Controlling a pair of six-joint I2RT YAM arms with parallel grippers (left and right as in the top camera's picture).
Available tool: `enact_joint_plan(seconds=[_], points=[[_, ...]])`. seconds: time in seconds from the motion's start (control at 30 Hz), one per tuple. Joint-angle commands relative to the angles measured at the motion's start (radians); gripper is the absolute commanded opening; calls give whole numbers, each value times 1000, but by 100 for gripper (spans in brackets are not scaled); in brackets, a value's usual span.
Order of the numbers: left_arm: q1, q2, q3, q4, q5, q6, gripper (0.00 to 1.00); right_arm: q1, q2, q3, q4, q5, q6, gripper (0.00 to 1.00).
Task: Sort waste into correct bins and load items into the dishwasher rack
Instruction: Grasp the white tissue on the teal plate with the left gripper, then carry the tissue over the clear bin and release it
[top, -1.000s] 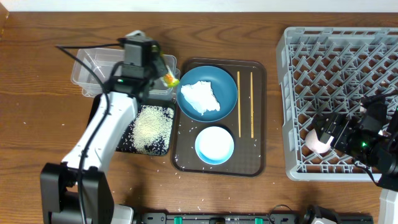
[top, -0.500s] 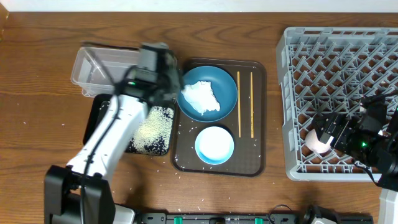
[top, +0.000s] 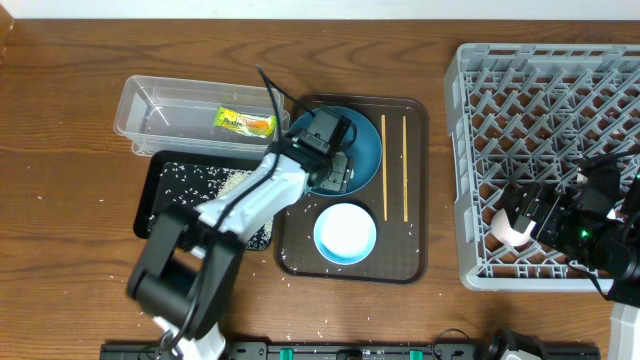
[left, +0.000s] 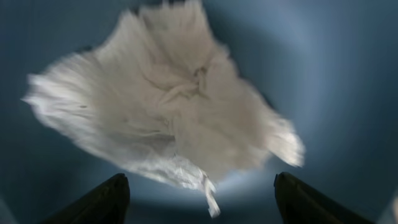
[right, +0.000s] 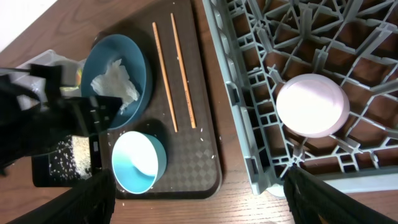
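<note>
Left claw (left: 200, 198) spread wide, empty, directly above crumpled white tissue (left: 168, 99) on dark blue plate (left: 348, 68), upper centre of overhead frame; tissue centred between jaws. Right claw (right: 202, 199) also wide, far right by dishwasher rack (right: 249, 124).

A yellow-green snack wrapper (top: 246, 122) with orange print shows through the clear rectangular plastic tub (top: 140, 100) at upper left, above a shallow black rectangular tray (top: 160, 205) speckled with loose white rice grains (top: 235, 180). At centre, a dark brown serving tray (top: 415, 240) with a fine checked texture frames a dark blue round plate (top: 368, 140), crumpled white tissue (left: 168, 106), a white bowl with light blue rim (top: 345, 230) and two pale wooden chopsticks (top: 384, 165). At right, a small pale pink cup (right: 310, 104) stands out against the light-grey lattice dishwasher rack (top: 520, 80), all on a reddish-brown wood-grain table (top: 60, 230).
</note>
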Motion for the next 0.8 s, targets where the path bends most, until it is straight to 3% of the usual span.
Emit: enact_joint_plan(seconds=[0.0,0.1,0.13,0.17,0.2,0.27,0.3,0.53,0.77], points=[[3,49,14,20,-30,13,78,10,-1,-2,-5,0,-21,85],[2,82,15,30,-29,13,76,10,-1,-2,-6,0,-23,85],[2,85,15,29,-26,13,69,10,-1,-2,-7,0,-23,85],[2,85,15,29,-15,13,60,10,0,-2,-8,0,-24,85],[2,81,16,30,0,13,42,10,-1,-2,-8,0,-24,85],[2,62,23,26,31,13,15,10,-1,-2,-7,0,-24,85],[2,46,30,23,45,12,8,10,-1,-2,-8,0,-28,85],[21,-176,63,8,39,10,6,10,-1,-2,-11,0,-31,86],[156,-289,63,11,-68,13,6,10,-1,-2,-11,0,-31,86]])
